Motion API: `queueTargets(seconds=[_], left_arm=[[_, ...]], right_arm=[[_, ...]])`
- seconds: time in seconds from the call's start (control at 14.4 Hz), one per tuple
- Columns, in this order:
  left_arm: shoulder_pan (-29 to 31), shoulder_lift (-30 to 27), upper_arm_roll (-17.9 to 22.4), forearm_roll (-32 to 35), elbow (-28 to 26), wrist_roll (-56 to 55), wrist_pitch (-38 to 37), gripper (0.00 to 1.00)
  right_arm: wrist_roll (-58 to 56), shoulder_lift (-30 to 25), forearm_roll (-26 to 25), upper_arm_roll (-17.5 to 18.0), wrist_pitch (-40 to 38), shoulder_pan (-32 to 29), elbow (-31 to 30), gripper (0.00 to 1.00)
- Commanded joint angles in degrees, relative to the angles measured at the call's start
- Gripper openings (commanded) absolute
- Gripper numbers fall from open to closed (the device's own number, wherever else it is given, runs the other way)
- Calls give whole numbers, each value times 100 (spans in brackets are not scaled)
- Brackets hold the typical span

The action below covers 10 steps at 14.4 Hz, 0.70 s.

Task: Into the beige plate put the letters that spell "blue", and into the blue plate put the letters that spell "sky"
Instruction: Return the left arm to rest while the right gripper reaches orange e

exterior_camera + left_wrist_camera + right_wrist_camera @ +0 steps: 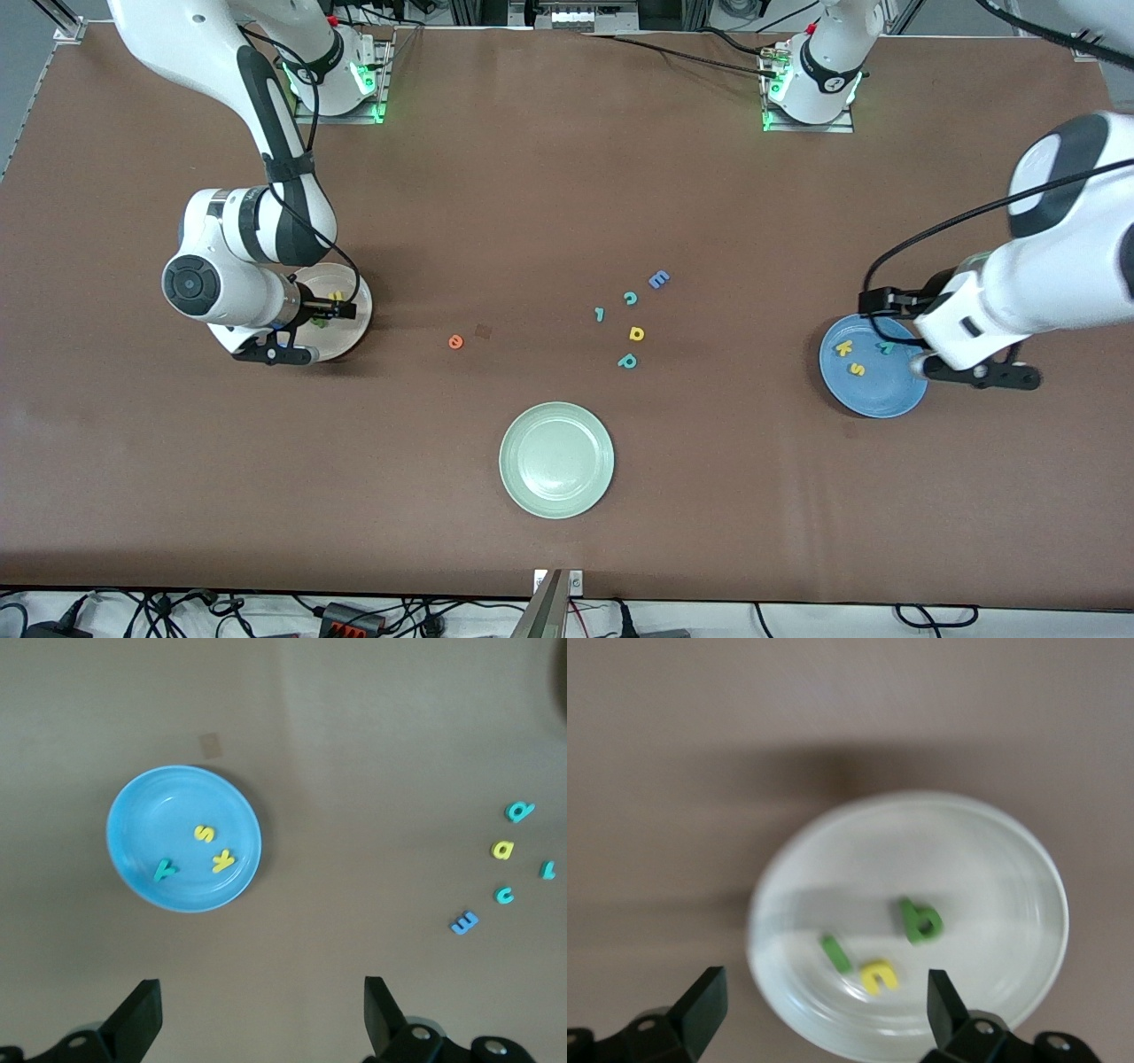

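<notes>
Your right hand (819, 1010), spread, hangs over the beige plate (1010, 868) holding b, l, u. The orange e (456, 341) lies mid-bench: fetch it next. Left hand (261, 1014) moves away, spread, from the blue plate (133, 824), where s, k, y sit.

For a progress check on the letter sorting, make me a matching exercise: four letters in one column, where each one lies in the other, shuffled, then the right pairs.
Letters:
1. green b
2. orange e
3. yellow k
4. blue block E

Places:
A. in the blue plate
B. alone on the bare table, between the beige plate and the loose letter group
C. in the beige plate
D. on the table, the loose letter farthest from the front camera

Pairs: 1-C, 2-B, 3-A, 4-D
</notes>
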Motion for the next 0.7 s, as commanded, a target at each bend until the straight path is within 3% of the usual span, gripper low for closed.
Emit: queueTargets(seconds=[0.0,0.21,0.35,0.63], left_arm=[[-720,-686,1005,-307,-125,560,-74,100],[-1518,-1310,2469,-1023,-651,1203,57,100],[-1976,-1880,3175,-1439,-1300,1222,337,100],[-1996,-2761,3275,-1335,-2400,1231,1349,100]], right_arm=[[-34,650,217,45,24,152,990,100],[-148,1108,402,54,41,380,1571,100],[-140,1293,411,54,137,687,1678,100],[-140,1338,411,150,217,1118,1634,100]])
